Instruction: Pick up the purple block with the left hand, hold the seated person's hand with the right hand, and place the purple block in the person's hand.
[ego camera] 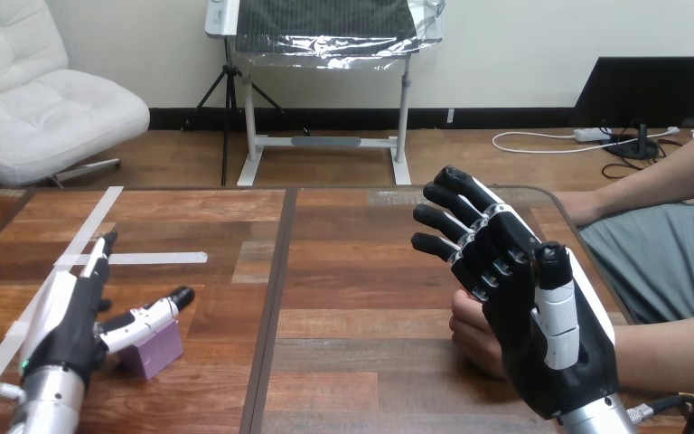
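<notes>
Right hand (549,357) overlaps person's hand (472,331); left hand (72,325) touches purple block (159,352).

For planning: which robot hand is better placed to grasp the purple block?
Left. The left robot hand has its thumb over the purple block; the right robot hand is by the person's hand.

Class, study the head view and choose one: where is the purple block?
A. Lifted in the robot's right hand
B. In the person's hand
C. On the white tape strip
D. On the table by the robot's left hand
D: the purple block sits on the wooden table right beside the left hand, whose thumb reaches over its top.
</notes>
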`<state>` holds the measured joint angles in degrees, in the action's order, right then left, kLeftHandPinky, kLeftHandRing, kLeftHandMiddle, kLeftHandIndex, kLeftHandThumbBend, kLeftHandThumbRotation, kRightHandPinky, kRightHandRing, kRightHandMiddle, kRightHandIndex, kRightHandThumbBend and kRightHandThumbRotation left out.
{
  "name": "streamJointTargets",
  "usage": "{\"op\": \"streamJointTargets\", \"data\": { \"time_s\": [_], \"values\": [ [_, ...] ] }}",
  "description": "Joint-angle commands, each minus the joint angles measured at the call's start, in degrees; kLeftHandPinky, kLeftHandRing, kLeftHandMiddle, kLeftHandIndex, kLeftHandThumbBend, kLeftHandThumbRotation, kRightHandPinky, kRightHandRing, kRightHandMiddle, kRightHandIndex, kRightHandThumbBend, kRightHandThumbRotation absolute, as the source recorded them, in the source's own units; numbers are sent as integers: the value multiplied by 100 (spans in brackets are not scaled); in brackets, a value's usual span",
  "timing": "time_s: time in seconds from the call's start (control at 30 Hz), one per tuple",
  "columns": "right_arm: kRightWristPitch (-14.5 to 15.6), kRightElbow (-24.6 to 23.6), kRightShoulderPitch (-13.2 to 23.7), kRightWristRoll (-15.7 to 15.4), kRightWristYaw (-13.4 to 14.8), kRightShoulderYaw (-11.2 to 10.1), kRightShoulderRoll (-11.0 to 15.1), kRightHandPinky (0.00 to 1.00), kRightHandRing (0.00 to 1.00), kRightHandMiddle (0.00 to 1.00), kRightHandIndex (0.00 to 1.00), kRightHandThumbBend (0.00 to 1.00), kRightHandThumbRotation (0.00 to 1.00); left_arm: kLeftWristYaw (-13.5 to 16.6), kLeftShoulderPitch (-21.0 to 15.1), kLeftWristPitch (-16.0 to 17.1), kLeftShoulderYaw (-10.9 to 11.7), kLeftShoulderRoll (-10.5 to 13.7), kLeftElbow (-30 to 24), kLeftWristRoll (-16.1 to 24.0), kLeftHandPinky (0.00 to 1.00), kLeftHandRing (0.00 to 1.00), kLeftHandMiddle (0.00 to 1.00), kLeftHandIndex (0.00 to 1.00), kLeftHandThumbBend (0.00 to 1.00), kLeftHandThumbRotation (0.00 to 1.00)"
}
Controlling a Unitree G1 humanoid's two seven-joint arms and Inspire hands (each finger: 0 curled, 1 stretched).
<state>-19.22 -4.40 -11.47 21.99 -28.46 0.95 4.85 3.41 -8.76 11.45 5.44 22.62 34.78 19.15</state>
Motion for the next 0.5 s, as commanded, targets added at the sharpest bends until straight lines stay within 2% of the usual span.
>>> {"op": "streamJointTargets", "data": {
  "time_s": [0.0,0.47],
  "values": [
    [-64,-302,296,73,-12,-85,32,83,87,89,88,87,88,102,-482,3,-106,183,129,47,80,94,97,99,71,48],
    [-60,-342,276,95,-18,-104,51,82,87,88,87,87,87,152,-550,-95,-227,157,369,39,80,93,96,99,72,48]
  ]
}}
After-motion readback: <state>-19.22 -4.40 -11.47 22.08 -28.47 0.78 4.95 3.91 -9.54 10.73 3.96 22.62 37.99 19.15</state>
